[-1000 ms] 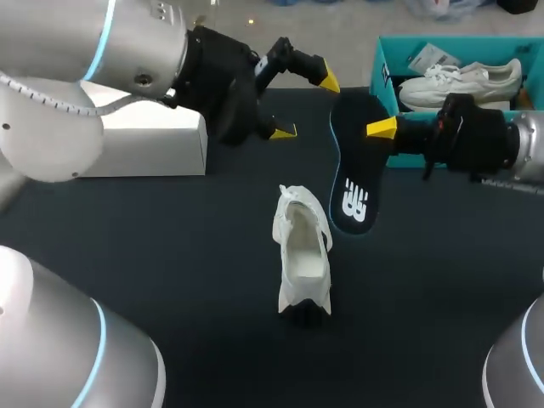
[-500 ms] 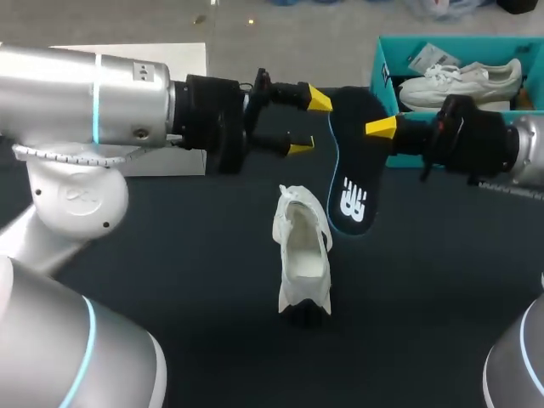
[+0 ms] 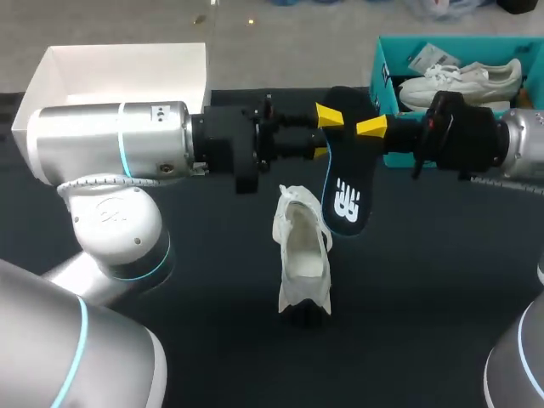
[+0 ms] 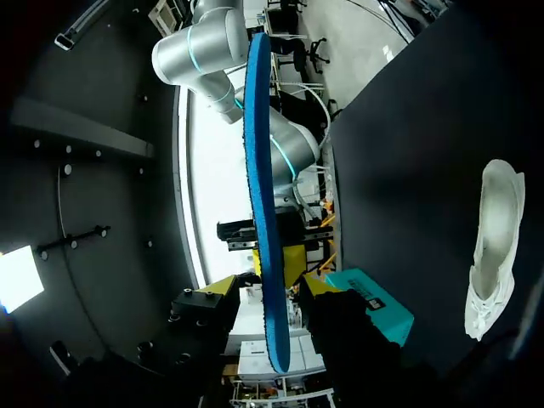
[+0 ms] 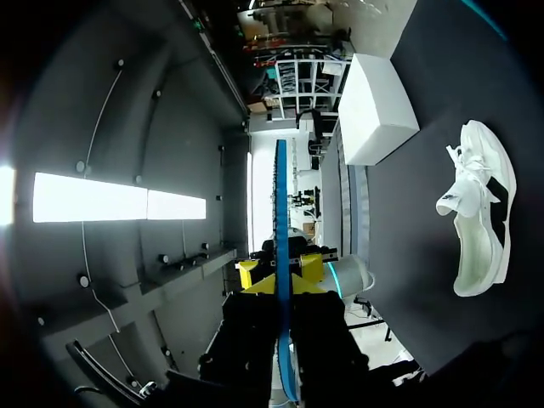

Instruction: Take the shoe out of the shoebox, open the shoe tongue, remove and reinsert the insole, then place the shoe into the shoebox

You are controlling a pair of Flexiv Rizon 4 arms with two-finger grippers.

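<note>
Left jaws are sliding in, spread around the insole (image 3: 344,197) that right jaws are clamping, handover probably coming

Insole (image 3: 344,183): top face dark matt fabric with white print; edge (image 4: 257,212) blue foam, grainy. Shoe (image 3: 302,255): white, matt, soft cloth-like upper. Table (image 3: 195,289): dark matt covering, no glare. Left arm (image 3: 110,153): silver metal shell, satin sheen; wrist housing black, dull. Fingertips (image 3: 330,116): yellow plastic, smooth, slightly glossy. White box (image 3: 127,72): matt card. Shoebox (image 3: 380,81): teal card, smooth. Boxed shoe (image 3: 459,81): white, smooth, leather-like
</note>
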